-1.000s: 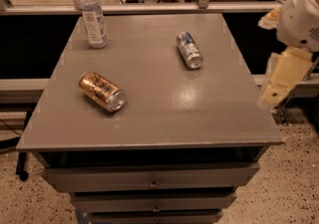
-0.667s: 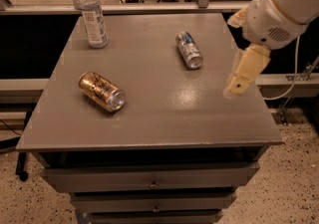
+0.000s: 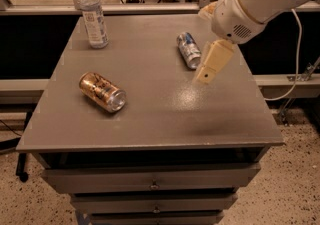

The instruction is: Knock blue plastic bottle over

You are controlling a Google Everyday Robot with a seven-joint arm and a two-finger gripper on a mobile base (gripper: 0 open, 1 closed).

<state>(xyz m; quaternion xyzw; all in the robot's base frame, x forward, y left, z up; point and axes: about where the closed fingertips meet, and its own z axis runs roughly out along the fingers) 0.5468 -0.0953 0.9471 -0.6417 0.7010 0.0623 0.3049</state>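
Observation:
The blue plastic bottle (image 3: 92,15) stands upright at the far left corner of the grey table (image 3: 150,114). It is clear bluish plastic with a white cap and a pale label. My gripper (image 3: 205,76) hangs from the white arm that comes in from the upper right. It is above the right middle of the table, just right of the blue-silver can (image 3: 188,50). It is far from the bottle and holds nothing that I can see.
A gold can (image 3: 102,92) lies on its side at the left middle of the table. The blue-silver can lies on its side at the back right. Drawers run under the table's front edge. A cable hangs at the right.
The arm has swung in from beyond the table's right edge to above the table, leftward toward the blue-silver can. The bottle and both cans have not moved.

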